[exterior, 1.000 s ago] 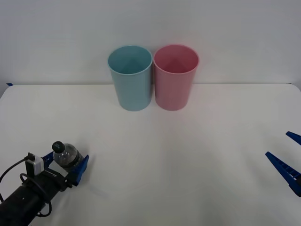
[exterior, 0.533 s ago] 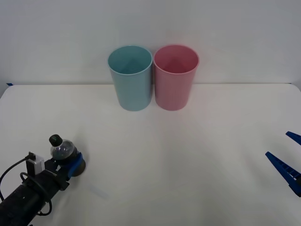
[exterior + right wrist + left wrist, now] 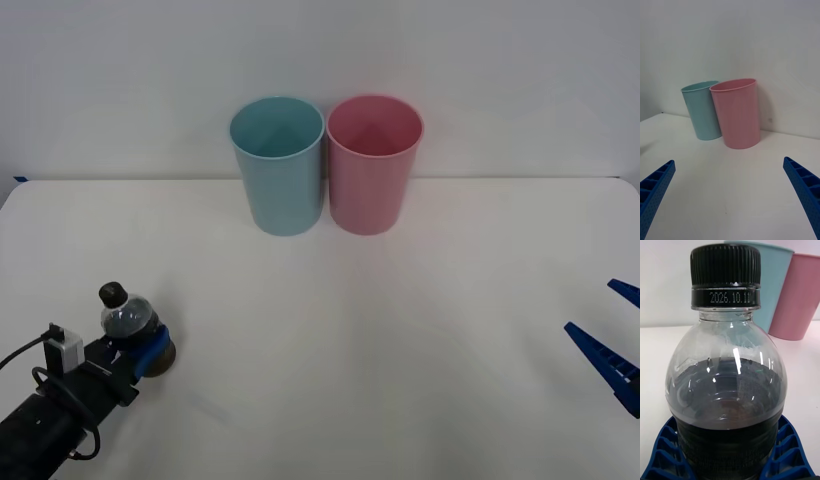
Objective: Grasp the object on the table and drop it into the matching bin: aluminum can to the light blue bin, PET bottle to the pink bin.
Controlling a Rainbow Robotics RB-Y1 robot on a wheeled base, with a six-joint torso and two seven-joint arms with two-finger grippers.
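The PET bottle (image 3: 126,318), small and clear with a black cap and a dark band, stands upright at the front left of the table (image 3: 400,330). My left gripper (image 3: 150,350) is shut on its lower body. In the left wrist view the bottle (image 3: 726,382) is very close, with blue fingers (image 3: 662,453) pressed on both sides of its base. The light blue bin (image 3: 277,165) and the pink bin (image 3: 374,165) stand side by side at the back centre. My right gripper (image 3: 612,348) is open at the right edge, far from the bottle.
The right wrist view has the pink bin (image 3: 737,112) and light blue bin (image 3: 702,110) ahead of my right gripper (image 3: 730,198), with bare white table (image 3: 730,172) between. A pale wall rises behind the bins.
My left gripper has shut on the bottle and has moved slightly left with it. The right arm has not moved.
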